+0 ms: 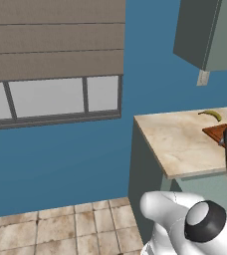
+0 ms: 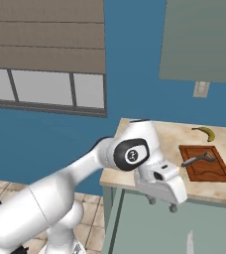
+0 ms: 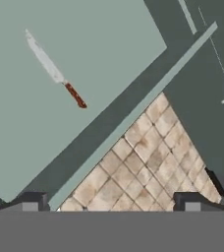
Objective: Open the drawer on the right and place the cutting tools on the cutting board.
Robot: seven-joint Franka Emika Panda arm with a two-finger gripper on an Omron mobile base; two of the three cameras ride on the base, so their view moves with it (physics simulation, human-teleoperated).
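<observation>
The knife point(image 3: 55, 69) lies flat in the open drawer point(image 3: 109, 29), below the tool point(image 3: 111, 202) and off to one side of it, with its blade running away from the reddish handle that points toward the drawer's front edge. The arm bends low over the worktop point(image 2: 130, 168) edge, and the tool faces down, wide open and empty. A peeler point(image 2: 198, 159) already rests on the cutting board point(image 2: 209, 173).

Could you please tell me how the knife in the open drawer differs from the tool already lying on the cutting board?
The knife has a pale straight blade and a reddish-brown handle; the peeler-like tool is dark grey all over. The knife lies alone on the drawer floor; the grey tool rests on the cutting board on the counter. Both lie flat, and the open gripper holds neither.
</observation>
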